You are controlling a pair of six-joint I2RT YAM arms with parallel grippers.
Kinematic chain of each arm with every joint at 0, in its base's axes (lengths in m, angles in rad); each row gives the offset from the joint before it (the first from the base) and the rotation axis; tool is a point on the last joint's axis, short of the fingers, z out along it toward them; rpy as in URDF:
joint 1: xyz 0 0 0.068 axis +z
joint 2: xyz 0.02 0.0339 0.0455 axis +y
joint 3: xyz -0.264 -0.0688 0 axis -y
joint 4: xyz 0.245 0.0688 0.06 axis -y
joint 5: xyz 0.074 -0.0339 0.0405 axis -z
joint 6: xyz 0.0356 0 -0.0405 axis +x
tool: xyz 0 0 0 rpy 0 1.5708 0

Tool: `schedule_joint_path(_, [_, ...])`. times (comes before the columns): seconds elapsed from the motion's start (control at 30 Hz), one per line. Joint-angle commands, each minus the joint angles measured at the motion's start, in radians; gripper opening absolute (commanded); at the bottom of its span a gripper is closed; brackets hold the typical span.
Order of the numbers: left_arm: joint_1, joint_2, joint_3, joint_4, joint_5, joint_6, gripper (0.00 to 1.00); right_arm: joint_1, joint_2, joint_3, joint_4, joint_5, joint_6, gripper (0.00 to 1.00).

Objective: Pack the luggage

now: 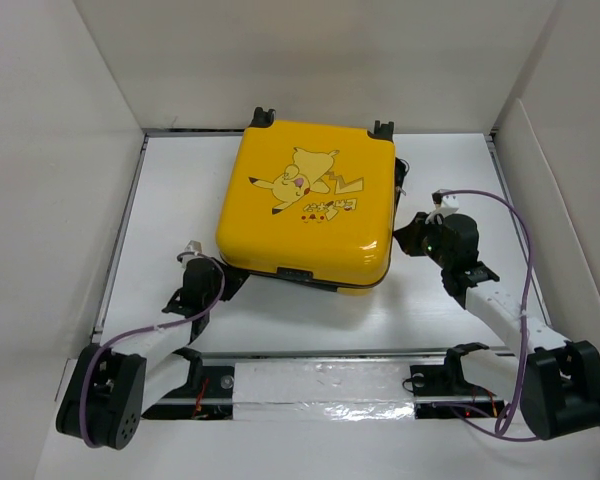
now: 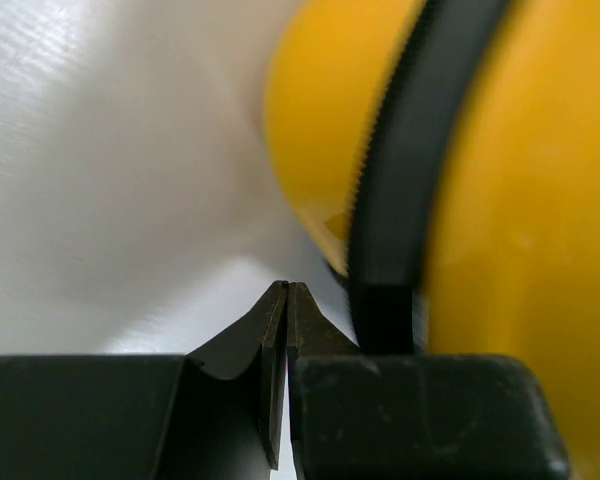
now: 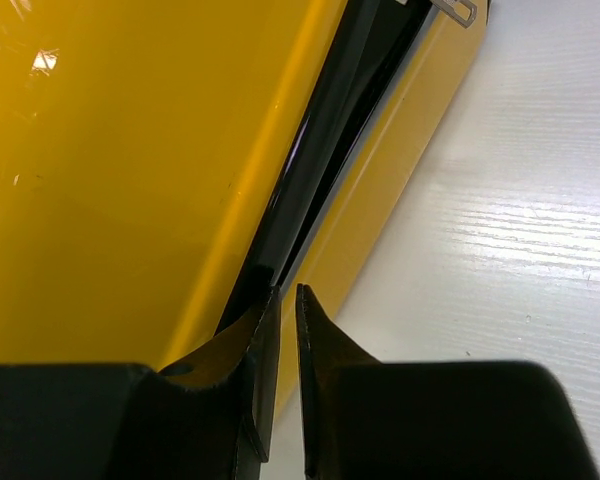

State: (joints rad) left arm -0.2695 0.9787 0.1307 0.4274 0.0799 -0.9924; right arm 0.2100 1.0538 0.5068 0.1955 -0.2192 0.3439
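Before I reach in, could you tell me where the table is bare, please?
Bare table lies left of the luggage, up to the side wall, and in the strip between it and the base rail. Crowded: its near-left corner, at the left claw, and its right side, at the right claw.

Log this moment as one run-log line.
luggage: lid down, on table | left gripper: shut, empty, by near-left corner zipper | right gripper: slightly parted, empty, at right-side seam
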Motion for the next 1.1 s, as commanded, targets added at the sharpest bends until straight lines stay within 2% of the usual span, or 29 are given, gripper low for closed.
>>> schedule_joint_path(0.0, [-0.005, 0.057, 0.050, 0.070, 0.017, 0.006, 0.00, 0.012, -0.026, -0.004, 0.081, -0.040, 0.000, 0.18])
schedule_joint_path(0.2, [-0.005, 0.072, 0.165, -0.170, -0.112, 0.011, 0.00, 0.022, -0.054, -0.005, 0.073, -0.043, 0.001, 0.19])
schedule_joint_path(0.43, [-0.005, 0.124, 0.159, -0.058, -0.109, -0.060, 0.02, 0.022, -0.067, -0.005, 0.082, -0.062, 0.007, 0.19])
schedule_joint_path(0.57, [-0.005, 0.118, 0.214, -0.024, -0.086, -0.061, 0.02, 0.031, -0.087, -0.008, 0.068, -0.062, 0.001, 0.19])
schedule_joint_path(0.8, [-0.005, -0.076, 0.319, -0.159, -0.134, 0.000, 0.01, 0.031, -0.092, -0.010, 0.070, -0.062, -0.002, 0.20])
schedule_joint_path(1.07, [-0.005, -0.072, 0.366, -0.165, -0.100, 0.015, 0.01, 0.040, -0.182, -0.013, 0.010, -0.034, -0.005, 0.20])
